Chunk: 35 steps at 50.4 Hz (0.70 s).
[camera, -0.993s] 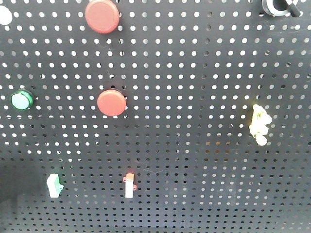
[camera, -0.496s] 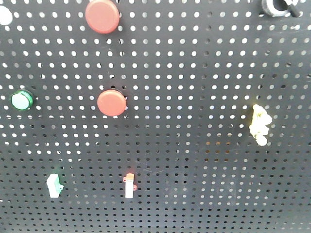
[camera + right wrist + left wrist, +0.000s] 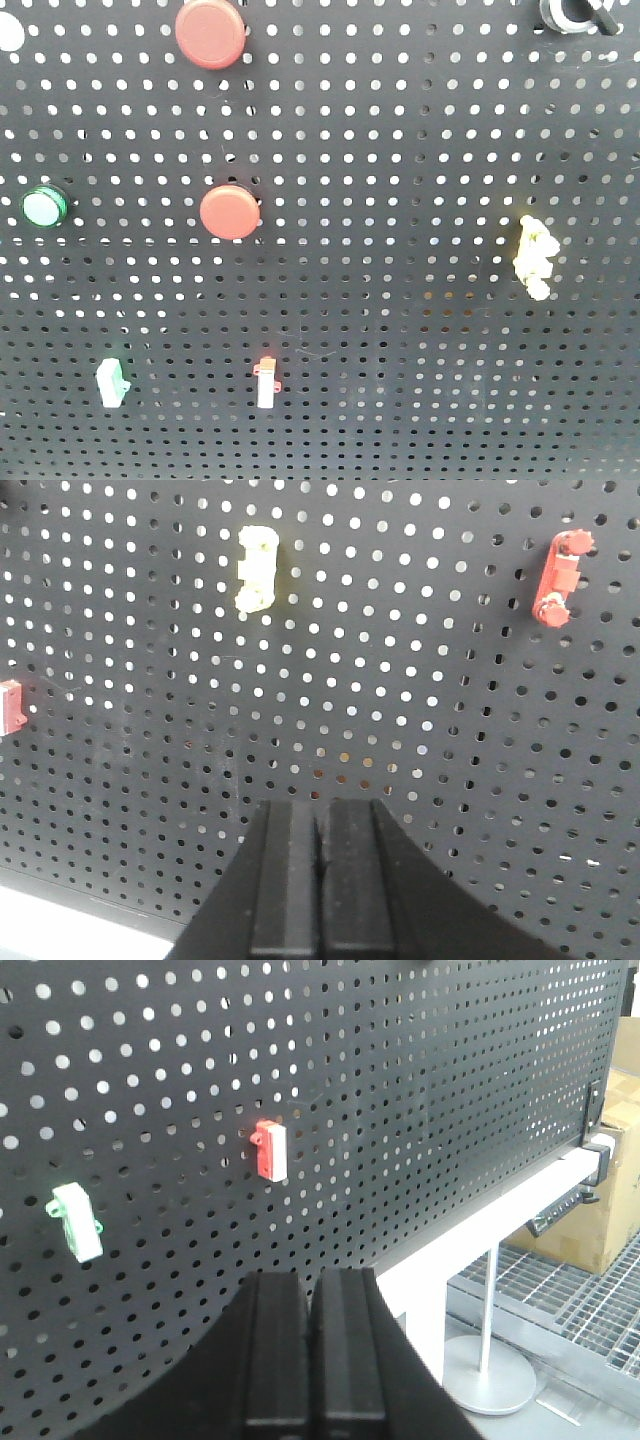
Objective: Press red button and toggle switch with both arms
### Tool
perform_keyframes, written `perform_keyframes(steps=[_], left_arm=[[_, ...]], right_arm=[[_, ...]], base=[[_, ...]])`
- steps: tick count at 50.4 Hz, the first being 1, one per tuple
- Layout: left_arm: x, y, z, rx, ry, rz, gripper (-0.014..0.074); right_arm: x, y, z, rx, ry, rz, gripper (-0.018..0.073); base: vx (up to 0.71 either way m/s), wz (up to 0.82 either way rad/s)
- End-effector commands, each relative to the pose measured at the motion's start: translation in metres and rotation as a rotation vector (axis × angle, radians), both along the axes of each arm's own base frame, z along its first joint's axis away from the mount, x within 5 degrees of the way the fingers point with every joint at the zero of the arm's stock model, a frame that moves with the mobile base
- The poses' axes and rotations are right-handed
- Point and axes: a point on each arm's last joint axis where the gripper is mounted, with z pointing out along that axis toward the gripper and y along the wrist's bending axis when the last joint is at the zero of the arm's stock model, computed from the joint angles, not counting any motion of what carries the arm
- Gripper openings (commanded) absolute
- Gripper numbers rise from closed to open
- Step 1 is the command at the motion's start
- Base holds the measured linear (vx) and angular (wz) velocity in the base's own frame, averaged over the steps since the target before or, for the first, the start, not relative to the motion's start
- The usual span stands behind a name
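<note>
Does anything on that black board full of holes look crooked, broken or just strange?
Nothing looks broken. The yellow part sits slightly tilted on the pegboard, and the toggle switch is cut off by the front view's top edge.

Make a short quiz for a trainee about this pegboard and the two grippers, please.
1. True or false: the left gripper is touching the red button.
2. In the front view, which part is at the top right edge? A) green button B) toggle switch C) yellow part
3. Fill in: in the wrist views, both grippers' jaws are ____.

Key:
1. False; the gripper is low, near the red-tipped rocker.
2. B, the toggle switch.
3. Shut; the right gripper sits below the yellow part.
</note>
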Motion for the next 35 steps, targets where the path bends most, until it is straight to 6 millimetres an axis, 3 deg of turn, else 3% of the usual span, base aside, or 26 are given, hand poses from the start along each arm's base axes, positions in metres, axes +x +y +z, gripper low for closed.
perform_keyframes(steps=[1, 14, 20, 21, 24, 30, 35], left_arm=[[0.003, 0.003, 0.014, -0.071, -0.044, 0.045, 0.0002], [0.011, 0.014, -0.013, 0.157, -0.156, 0.202, 0.0002], [0.014, 0.027, -0.040, 0.097, -0.134, 0.380, 0.0002], [0.012, 0.036, -0.070, 0.039, -0.103, 0.504, 0.0002], [0.011, 0.039, -0.087, -0.006, -0.087, 0.540, 0.0002], [0.008, 0.041, -0.109, -0.064, -0.099, 0.556, 0.0002], [0.005, 0.041, -0.114, -0.044, -0.093, 0.550, 0.0002]], right_arm=[[0.001, -0.003, 0.013, 0.030, -0.071, -0.031, -0.0003], [0.001, -0.003, 0.013, 0.030, -0.071, -0.031, -0.0003], [0.001, -0.003, 0.013, 0.030, -0.071, -0.031, -0.0003], [0.001, -0.003, 0.013, 0.030, -0.071, -0.031, -0.0003], [0.001, -0.003, 0.013, 0.030, -0.071, -0.031, -0.0003], [0.001, -0.003, 0.013, 0.030, -0.071, -0.031, -0.0003], [0.001, -0.003, 0.013, 0.031, -0.072, -0.032, -0.0003]], base=[[0.00, 0.00], [0.00, 0.00], [0.00, 0.00], [0.00, 0.00], [0.00, 0.00], [0.00, 0.00], [0.00, 0.00]])
